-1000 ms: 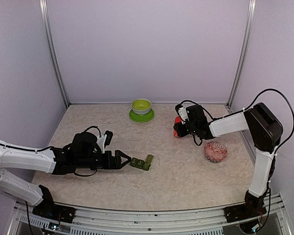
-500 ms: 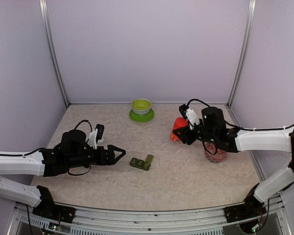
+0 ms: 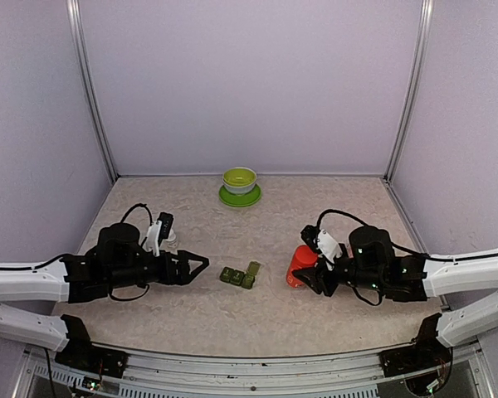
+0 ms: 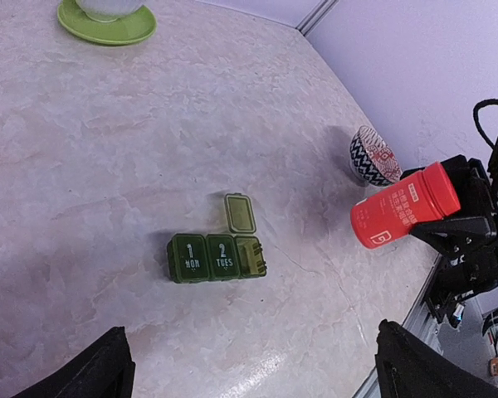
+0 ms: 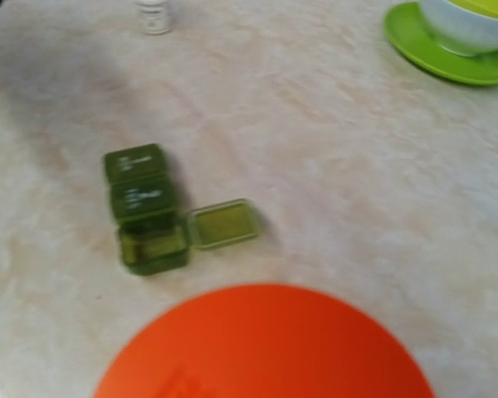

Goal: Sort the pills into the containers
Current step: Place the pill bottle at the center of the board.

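The containers [image 3: 239,275], a dark green strip of three compartments, lie mid-table. Two lids marked MON and TUES are shut and the third lid [image 4: 240,212] is flipped open. The strip also shows in the left wrist view [image 4: 216,255] and the right wrist view [image 5: 145,207]. My right gripper [image 3: 309,274] is shut on a red bottle [image 3: 298,264], held tilted just right of the strip; the bottle [image 5: 266,348] fills the lower right wrist view. My left gripper [image 3: 195,265] stands wide open left of the strip, nothing between its fingers [image 4: 108,373]. No pills show.
A lime-green bowl on a saucer [image 3: 239,187] stands at the back centre. A small white bottle [image 3: 168,237] stands behind my left arm. A red-and-white patterned bowl [image 4: 372,156] sits to the right, behind the red bottle [image 4: 405,215].
My right arm swung from the back right down toward the table's middle, carrying the red bottle close to the strip. My left gripper drew back leftward, away from the strip.
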You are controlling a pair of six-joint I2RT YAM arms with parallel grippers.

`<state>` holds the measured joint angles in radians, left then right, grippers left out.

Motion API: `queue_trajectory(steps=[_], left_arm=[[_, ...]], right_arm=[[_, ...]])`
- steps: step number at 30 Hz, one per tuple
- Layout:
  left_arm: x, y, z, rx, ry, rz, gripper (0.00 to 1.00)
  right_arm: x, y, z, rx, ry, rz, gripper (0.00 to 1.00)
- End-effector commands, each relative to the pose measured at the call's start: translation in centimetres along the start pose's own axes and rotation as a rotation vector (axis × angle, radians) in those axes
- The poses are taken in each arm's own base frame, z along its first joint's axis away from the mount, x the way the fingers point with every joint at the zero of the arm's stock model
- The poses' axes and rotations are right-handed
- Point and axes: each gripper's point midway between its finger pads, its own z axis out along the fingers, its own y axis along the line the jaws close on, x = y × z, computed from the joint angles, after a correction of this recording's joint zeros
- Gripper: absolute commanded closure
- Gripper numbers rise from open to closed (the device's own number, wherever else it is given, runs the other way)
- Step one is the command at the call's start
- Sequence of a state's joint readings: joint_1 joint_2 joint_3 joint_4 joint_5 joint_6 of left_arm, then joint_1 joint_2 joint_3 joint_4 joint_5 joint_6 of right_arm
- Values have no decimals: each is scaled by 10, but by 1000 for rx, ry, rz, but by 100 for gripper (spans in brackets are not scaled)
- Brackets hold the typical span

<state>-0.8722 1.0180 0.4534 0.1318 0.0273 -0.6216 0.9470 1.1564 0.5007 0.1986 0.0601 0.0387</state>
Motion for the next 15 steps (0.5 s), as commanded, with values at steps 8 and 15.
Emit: queue_trajectory(steps=[8,15], left_arm=[[-16,-19,0,10,-1,77,1],[-27,-32,7,30,3,121,1]], right_arm=[[13,28,24,-40,38,-105,53],[25,34,39,-61,76,-122,53]])
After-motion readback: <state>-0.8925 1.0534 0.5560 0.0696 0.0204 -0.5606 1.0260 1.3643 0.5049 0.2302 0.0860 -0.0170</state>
